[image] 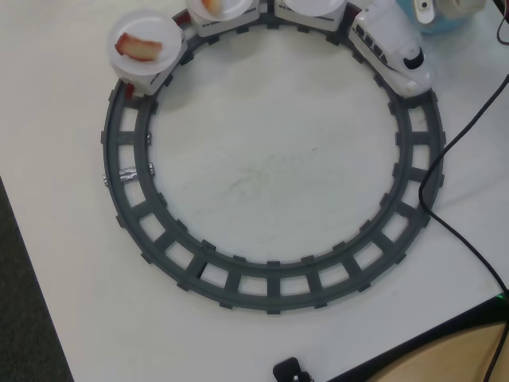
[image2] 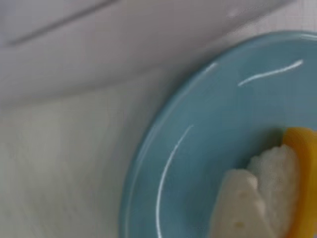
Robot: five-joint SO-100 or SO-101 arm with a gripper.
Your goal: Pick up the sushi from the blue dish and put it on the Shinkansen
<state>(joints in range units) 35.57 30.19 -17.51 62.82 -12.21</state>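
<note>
In the wrist view the sushi (image2: pixel 292 183), yellow-orange topping over a white base, lies on its side on the blue dish (image2: pixel 208 129). One pale fingertip (image2: pixel 237 208) of my gripper rests against its white base. The other finger is out of frame, so I cannot tell whether the jaws are closed on it. In the overhead view the gripper (image: pixel 433 8) hangs over the blue dish (image: pixel 439 25) at the top right edge. The white Shinkansen (image: pixel 394 49) stands on the grey ring track (image: pixel 270 290) just left of the dish, with its cars behind it.
Behind the train, one white plate (image: pixel 147 32) carries a red slab piece and another (image: pixel 227 9) an orange piece; a third (image: pixel 314 6) looks bare. A black cable (image: pixel 469 127) runs down the right side. Dark floor lies past the table's left edge.
</note>
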